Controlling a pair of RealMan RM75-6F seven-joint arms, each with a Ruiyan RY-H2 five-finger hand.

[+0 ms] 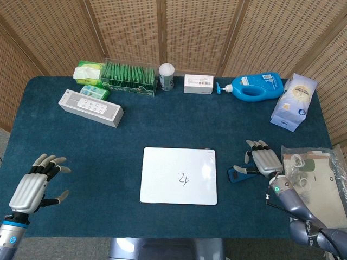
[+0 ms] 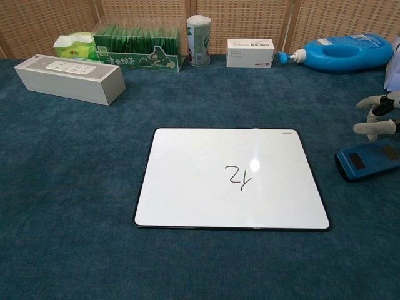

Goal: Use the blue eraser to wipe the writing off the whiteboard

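The whiteboard (image 1: pixel 179 175) (image 2: pixel 231 178) lies flat in the middle of the table with a short black scribble (image 1: pixel 184 177) (image 2: pixel 237 175) near its centre. The blue eraser (image 1: pixel 237 174) (image 2: pixel 369 160) lies on the cloth just right of the board, long side turned across. My right hand (image 1: pixel 264 161) (image 2: pixel 378 119) is over the eraser's right end with its fingers spread and its thumb reaching over the eraser; no grip shows. My left hand (image 1: pixel 33 184) hovers at the front left corner, fingers apart and empty. The chest view does not show it.
Along the back edge stand a white power strip box (image 1: pixel 90 107), a tissue pack (image 1: pixel 89 71), a green tea box (image 1: pixel 129 76), a canister (image 1: pixel 166 76), a small white box (image 1: pixel 198 83) and a blue detergent bottle (image 1: pixel 252 86). A white-blue bag (image 1: pixel 294 101) and a clear plastic bag (image 1: pixel 314 176) sit at the right.
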